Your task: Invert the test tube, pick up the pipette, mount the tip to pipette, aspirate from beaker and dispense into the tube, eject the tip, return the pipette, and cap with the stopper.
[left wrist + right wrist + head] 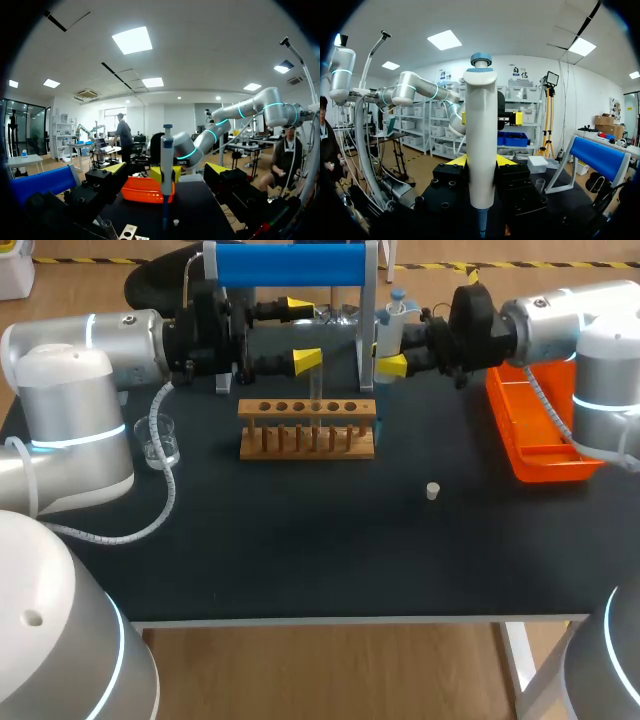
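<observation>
The pipette (481,140) is being held upright in the right hand (481,161), whose fingers are pressing on its barrel from two sides. It is hanging above the worktop (300,550) close to the far edge, a little toward the right edge from the middle, beside the blue stand (290,265). Its long axis is running vertically: the plunger button is pointing up and the narrow blue nozzle is pointing down at the worktop. Whether a tip is being carried on the nozzle cannot be told.

The pick-up step is being judged as done, and tip mounting is being taken as the step in hand. That move is calling for a vertical pipette and a straight downward press of the nozzle into a tip; a tilt is likely to give a poor seat.

The test tube (316,390) is standing upright in the wooden rack (307,430), just beside one finger of the left hand (304,334), which is being held wide open and is gripping nothing. The beaker (160,438) is standing near the left edge. The stopper (432,491) is lying nearer the front edge, well apart from the rack.
</observation>
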Robot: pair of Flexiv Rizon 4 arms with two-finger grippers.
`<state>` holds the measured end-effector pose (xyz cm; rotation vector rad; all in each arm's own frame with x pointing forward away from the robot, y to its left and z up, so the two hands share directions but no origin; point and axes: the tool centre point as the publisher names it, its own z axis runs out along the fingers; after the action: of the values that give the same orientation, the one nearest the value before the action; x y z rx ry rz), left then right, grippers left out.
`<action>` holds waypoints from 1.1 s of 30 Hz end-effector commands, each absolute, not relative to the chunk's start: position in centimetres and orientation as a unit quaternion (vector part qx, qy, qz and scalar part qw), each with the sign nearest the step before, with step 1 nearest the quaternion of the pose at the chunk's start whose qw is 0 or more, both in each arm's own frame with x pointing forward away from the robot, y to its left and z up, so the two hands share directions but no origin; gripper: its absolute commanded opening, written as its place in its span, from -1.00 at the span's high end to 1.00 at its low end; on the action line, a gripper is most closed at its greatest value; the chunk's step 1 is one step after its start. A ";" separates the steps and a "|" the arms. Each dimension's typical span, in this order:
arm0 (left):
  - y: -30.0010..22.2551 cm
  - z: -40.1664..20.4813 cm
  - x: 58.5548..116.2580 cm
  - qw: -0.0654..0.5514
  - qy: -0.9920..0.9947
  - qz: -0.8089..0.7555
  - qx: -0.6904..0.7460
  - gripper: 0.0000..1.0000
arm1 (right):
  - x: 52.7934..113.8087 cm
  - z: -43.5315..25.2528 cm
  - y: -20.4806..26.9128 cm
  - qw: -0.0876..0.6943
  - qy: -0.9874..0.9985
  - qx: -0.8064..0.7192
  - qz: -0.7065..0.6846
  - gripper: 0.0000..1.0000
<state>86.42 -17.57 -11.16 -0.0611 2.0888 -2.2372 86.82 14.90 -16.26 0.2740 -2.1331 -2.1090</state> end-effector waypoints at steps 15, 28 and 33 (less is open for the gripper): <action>-17.6 -11.2 86.4 0.041 0.681 -0.731 -0.020 -1.00 | 90.7 -12.8 1.0 0.049 -0.707 0.127 -0.694 1.00; -17.6 -11.2 86.4 0.041 0.681 -0.731 -0.020 -1.00 | 93.6 -11.4 -10.3 0.020 -0.703 0.095 -0.705 1.00; -17.6 -11.2 86.4 0.041 0.681 -0.731 -0.020 -1.00 | 94.3 -11.8 -13.5 0.018 -0.701 0.083 -0.708 1.00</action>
<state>86.41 -17.56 -11.16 -0.0612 2.0887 -2.2371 93.78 -10.32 -11.55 0.2504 -2.1885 -2.2002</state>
